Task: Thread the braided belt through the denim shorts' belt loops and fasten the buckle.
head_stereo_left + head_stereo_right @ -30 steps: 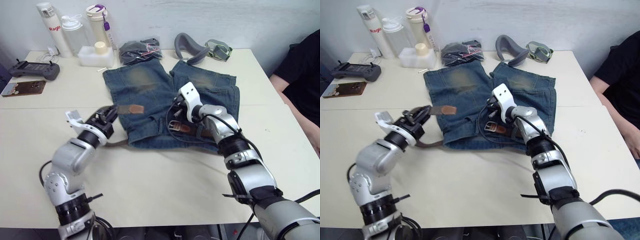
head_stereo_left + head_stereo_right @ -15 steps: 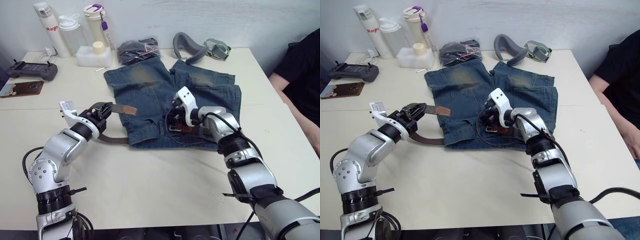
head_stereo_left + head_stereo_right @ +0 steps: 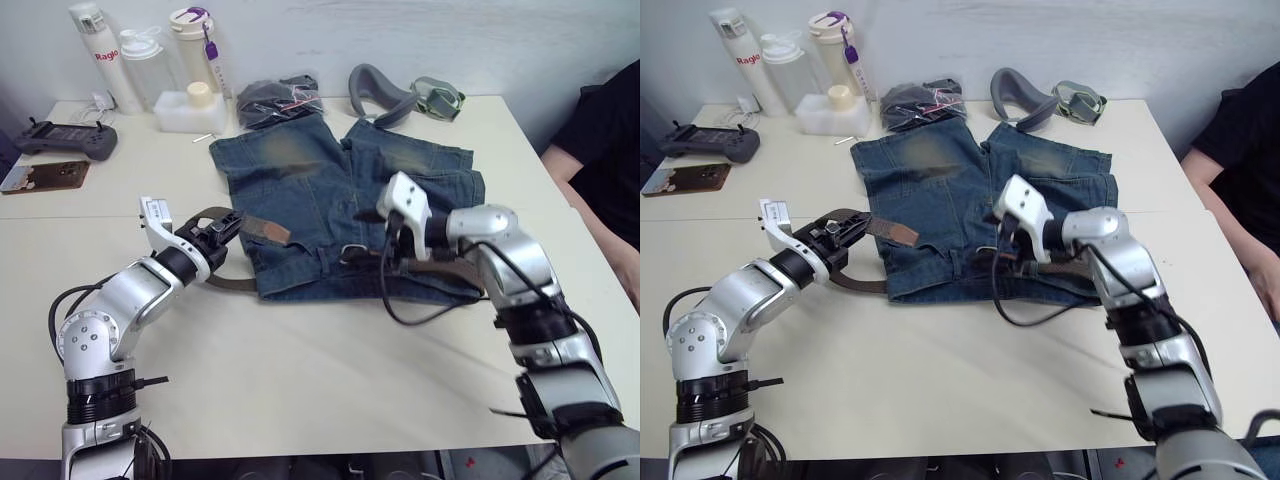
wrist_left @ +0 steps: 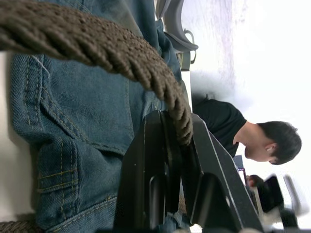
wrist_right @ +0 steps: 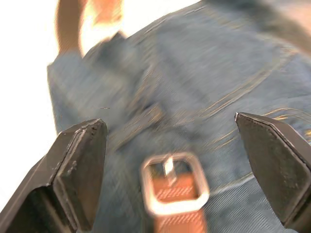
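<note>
The denim shorts [image 3: 330,190] lie flat mid-table, waistband toward me. The braided belt [image 3: 440,268] runs along that waistband and loops out past the shorts' left edge [image 3: 225,283]. My left gripper [image 3: 222,232] is shut on the belt just behind its tan tip [image 3: 268,232], and the woven strap [image 4: 146,68] shows pinched between its fingers. The silver buckle [image 3: 352,253] rests on the waistband. My right gripper [image 5: 172,141] hovers just above it with its fingers [image 5: 80,170] wide open and nothing held. A blurred belt loop [image 5: 138,125] lies just beyond the buckle.
Bottles [image 3: 105,55], a white box [image 3: 188,110], a dark bundle in a clear bag [image 3: 278,100] and a grey curved headset [image 3: 385,95] line the table's far edge. A controller [image 3: 65,138] sits far left. A person in black [image 3: 605,150] sits at the right.
My right gripper has opened, let go of the buckle end and drawn back to the right. The left gripper keeps its hold near the belt's tip, shifted slightly.
</note>
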Action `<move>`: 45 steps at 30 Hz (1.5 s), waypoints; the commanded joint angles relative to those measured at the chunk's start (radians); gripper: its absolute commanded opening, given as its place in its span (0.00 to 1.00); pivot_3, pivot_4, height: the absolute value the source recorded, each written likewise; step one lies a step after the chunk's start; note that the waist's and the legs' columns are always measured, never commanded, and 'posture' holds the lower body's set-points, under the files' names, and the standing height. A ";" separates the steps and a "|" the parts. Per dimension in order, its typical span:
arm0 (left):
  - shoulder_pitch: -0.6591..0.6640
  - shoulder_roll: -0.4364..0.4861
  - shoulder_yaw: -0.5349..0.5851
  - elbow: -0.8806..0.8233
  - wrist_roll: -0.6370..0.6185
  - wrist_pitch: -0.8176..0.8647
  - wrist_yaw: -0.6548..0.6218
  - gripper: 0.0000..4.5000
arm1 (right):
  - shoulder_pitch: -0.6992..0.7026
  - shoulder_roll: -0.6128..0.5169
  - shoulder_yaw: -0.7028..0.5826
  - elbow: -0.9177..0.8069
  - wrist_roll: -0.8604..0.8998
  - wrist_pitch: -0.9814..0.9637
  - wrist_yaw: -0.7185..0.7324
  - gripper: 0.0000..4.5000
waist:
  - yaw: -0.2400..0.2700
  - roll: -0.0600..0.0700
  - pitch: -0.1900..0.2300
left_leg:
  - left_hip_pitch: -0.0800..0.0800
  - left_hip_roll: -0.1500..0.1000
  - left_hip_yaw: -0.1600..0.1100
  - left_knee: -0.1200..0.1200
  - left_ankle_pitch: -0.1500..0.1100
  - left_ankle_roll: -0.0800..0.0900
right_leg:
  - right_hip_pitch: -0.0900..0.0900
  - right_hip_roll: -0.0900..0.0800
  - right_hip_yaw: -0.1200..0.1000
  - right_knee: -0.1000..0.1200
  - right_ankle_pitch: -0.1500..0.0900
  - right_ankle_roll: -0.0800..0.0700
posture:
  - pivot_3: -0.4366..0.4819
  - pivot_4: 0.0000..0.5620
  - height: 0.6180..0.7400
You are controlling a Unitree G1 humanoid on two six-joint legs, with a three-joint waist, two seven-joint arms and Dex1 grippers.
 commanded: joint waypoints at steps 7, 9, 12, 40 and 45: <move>-0.017 0.017 -0.031 -0.014 0.000 0.013 -0.028 0.00 | 0.089 -0.018 0.066 0.043 -0.298 -0.503 -0.245 0.99 | 0.000 0.000 0.000 | 0.001 0.000 0.000 0.001 0.001 -0.001 | 0.000 0.000 0.000 0.002 0.000 0.000 | 0.48 0.27 1.00; -0.017 0.022 -0.035 -0.012 -0.001 0.019 -0.029 0.00 | 0.091 -0.023 0.076 0.070 -0.345 -0.559 -0.282 0.99 | 0.001 0.000 0.000 | 0.001 0.000 0.000 0.001 0.001 -0.001 | 0.000 0.000 0.000 0.002 0.000 0.000 | 0.48 0.27 1.00; -0.020 0.025 -0.038 -0.009 -0.004 0.019 -0.029 0.00 | 0.091 -0.041 0.099 0.106 -0.426 -0.629 -0.325 0.99 | 0.002 0.000 0.000 | 0.001 0.000 0.000 0.001 0.001 -0.001 | 0.000 0.000 0.000 0.002 0.000 0.000 | 0.48 0.27 1.00; -0.007 0.042 -0.049 -0.006 -0.003 0.025 -0.050 0.00 | 0.206 -0.057 -0.104 -0.160 0.078 -0.419 -0.199 0.99 | 0.008 0.000 0.000 | 0.002 0.001 -0.001 0.000 0.001 -0.001 | 0.002 0.000 0.000 0.002 0.000 0.000 | 0.48 0.27 1.00; -0.014 0.039 -0.063 -0.003 0.014 0.028 -0.054 0.00 | 0.142 0.021 -0.078 -0.129 0.053 -0.259 -0.255 0.99 | 0.002 0.000 0.000 | 0.002 0.001 -0.001 0.001 0.001 -0.001 | 0.001 0.000 0.000 0.003 0.000 0.000 | 0.48 0.27 1.00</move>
